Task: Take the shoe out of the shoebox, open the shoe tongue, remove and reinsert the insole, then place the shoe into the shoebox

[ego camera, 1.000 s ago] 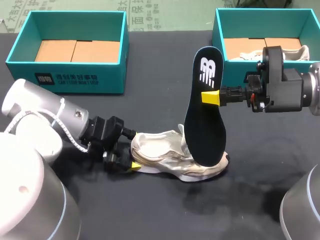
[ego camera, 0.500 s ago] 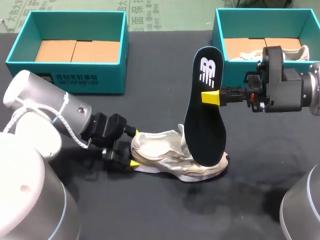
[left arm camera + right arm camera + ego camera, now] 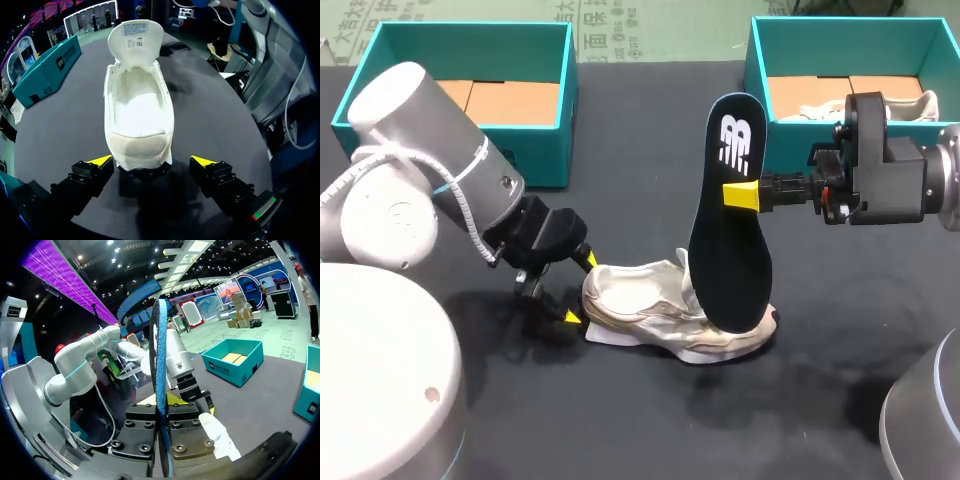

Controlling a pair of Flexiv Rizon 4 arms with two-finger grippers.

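A cream shoe (image 3: 660, 310) stands upright on the dark table, heel toward my left arm. In the left wrist view the shoe (image 3: 137, 110) points away with its tongue (image 3: 136, 40) folded up and its inside bare. My left gripper (image 3: 580, 290) stands open at the heel, its yellow tips (image 3: 100, 161) on either side and apart from the heel. My right gripper (image 3: 742, 195) is shut on the black insole (image 3: 730, 220), holding it upright with its lower end in the air above the shoe. In the right wrist view the insole (image 3: 161, 380) shows edge-on between the fingers.
A teal shoebox (image 3: 450, 100) with a cardboard floor stands at the back left. A second teal shoebox (image 3: 850, 60) at the back right holds something pale behind my right arm. Dark table surface lies in front of the shoe.
My left arm has lifted and swung its elbow toward the back, turning its wrist while the gripper stays at the heel. The right arm and insole have not moved.
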